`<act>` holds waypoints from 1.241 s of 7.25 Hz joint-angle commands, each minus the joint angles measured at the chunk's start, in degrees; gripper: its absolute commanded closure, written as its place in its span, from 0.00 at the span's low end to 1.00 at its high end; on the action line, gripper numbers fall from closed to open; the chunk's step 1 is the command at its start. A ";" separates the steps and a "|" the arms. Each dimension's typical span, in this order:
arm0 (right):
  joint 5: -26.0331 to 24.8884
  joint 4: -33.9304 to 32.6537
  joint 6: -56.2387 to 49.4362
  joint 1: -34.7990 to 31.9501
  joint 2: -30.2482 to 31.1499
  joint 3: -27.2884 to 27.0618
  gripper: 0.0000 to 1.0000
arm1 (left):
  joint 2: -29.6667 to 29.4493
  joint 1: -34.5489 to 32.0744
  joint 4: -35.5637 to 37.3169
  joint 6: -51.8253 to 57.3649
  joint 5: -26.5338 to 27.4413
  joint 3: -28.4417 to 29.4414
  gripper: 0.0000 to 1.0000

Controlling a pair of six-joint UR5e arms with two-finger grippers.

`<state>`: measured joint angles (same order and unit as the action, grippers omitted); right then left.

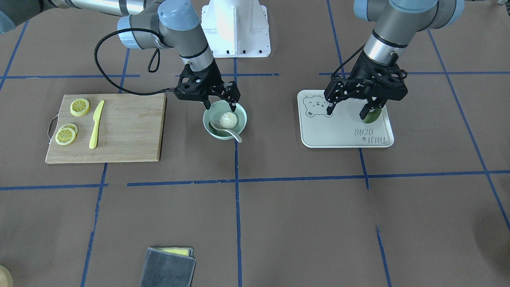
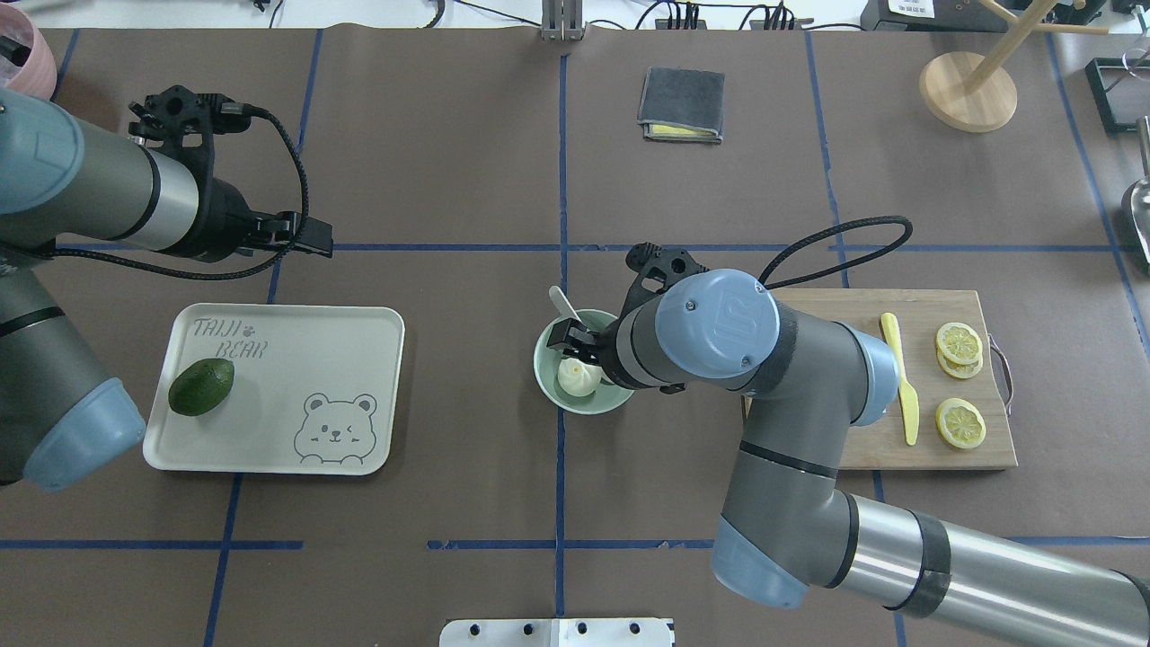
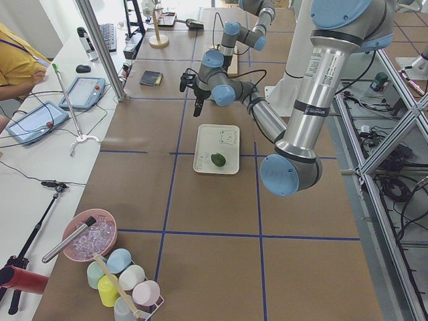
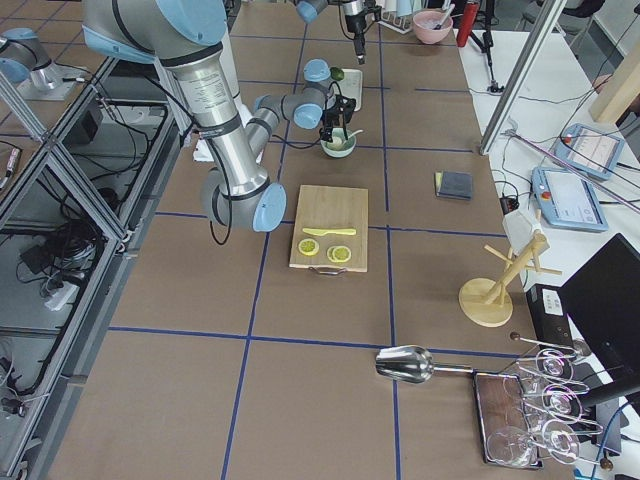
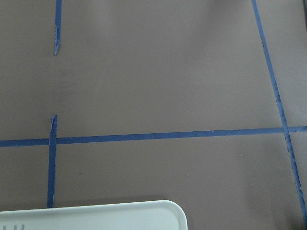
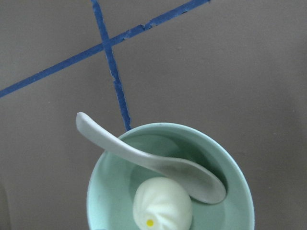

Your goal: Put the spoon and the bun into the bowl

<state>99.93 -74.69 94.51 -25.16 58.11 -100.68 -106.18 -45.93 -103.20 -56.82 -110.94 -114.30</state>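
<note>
The mint-green bowl [image 1: 242,123] stands near the table's middle. The white bun [image 1: 229,119] sits inside it. The off-white spoon [image 1: 228,132] lies in the bowl with its scoop beside the bun and its handle out over the rim. The right wrist view shows the bowl [image 6: 235,167], the spoon [image 6: 153,163] and the bun [image 6: 163,203] close below. My right gripper [image 1: 220,106] hangs open and empty just above the bowl's robot-side rim. My left gripper [image 1: 350,110] is open and empty above the table just past the bear-print tray's operator-side edge.
A green avocado [image 1: 373,115] lies on the tray. A wooden board [image 1: 127,131] holds lemon slices [image 1: 79,107] and a yellow knife [image 1: 95,123]. A grey cloth [image 1: 169,267] lies on the operators' side. A wooden stand [image 2: 968,88] is at the far corner.
</note>
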 commanded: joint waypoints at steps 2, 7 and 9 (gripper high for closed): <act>9.18 0.07 -9.88 -10.30 12.66 -6.86 0.00 | 7.18 -12.71 -0.33 20.42 -4.60 0.13 0.01; 31.76 -0.28 -60.76 -46.48 29.95 -0.87 0.00 | 13.80 -47.73 0.28 70.52 -23.62 20.06 0.01; 35.07 -0.62 -79.74 -55.05 34.16 4.51 0.00 | 18.10 -49.26 0.28 70.36 -25.54 21.14 0.00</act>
<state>132.78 -74.94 26.64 -74.12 89.79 -99.44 -90.10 -93.88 -103.07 12.88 -135.11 -94.17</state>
